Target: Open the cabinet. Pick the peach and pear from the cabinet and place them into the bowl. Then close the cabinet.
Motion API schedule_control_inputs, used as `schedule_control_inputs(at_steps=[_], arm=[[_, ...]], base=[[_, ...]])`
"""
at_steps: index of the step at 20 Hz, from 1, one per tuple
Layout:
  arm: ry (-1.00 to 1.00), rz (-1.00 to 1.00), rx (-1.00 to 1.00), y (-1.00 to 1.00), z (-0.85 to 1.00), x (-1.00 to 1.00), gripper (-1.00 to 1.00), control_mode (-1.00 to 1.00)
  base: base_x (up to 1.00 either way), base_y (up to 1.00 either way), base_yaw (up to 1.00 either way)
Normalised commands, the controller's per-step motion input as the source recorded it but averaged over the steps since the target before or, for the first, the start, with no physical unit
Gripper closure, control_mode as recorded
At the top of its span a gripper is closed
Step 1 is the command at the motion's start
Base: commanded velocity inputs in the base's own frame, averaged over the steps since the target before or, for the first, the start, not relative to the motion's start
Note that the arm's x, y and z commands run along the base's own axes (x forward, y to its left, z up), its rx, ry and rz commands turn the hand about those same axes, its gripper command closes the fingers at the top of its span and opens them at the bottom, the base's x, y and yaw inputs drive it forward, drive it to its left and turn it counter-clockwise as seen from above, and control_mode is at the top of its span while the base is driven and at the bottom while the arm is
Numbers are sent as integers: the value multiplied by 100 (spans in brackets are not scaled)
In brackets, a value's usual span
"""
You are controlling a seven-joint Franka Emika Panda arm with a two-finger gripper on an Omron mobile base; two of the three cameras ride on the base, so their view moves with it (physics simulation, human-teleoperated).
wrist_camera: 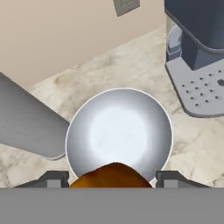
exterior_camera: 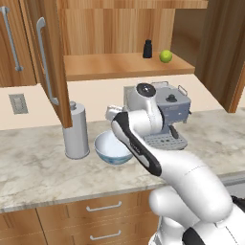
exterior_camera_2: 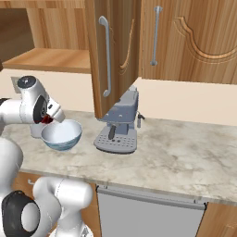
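Dark two-finger gripper (wrist_camera: 113,177) is seen w/ its tips set wide, pinching the small round red-orange peach (wrist_camera: 112,176) between them, directly above the wide glossy pale blue-white bowl (wrist_camera: 148,109). No fruit is seen inside the bowl. In the right base view a bit of red fruit (exterior_camera_2: 47,119) is seen at the hand, just over the bowl rim (exterior_camera_2: 65,136). Bowl is sat on the marbled stone counter (exterior_camera: 38,167), betw. the tall grey lidded canister (exterior_camera: 75,131) and the grey coffee machine (exterior_camera: 170,119). Brown wooden wall cabinet (exterior_camera: 124,64) is open, doors swung out. On its shelf the yellow-green pear (exterior_camera: 165,56) is sat beside a small dark bottle (exterior_camera: 148,49), well apart from the bowl.
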Motion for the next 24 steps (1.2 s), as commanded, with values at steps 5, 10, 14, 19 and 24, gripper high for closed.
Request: schedule_control_inputs(at_steps=[5, 10, 14, 19, 24], arm=[[3, 0, 0, 19, -46, 72, 100, -100], [3, 0, -2, 1, -26, 23, 100, -100], [2, 0, -4, 0, -37, 0, 100, -100], [0, 0, -3, 0, -21, 2, 100, -100], [0, 0, -3, 0, -21, 11, 100, -100]], base=[[0, 0, 0], [0, 0, 0], [0, 0, 0], [0, 0, 0], [0, 0, 0]])
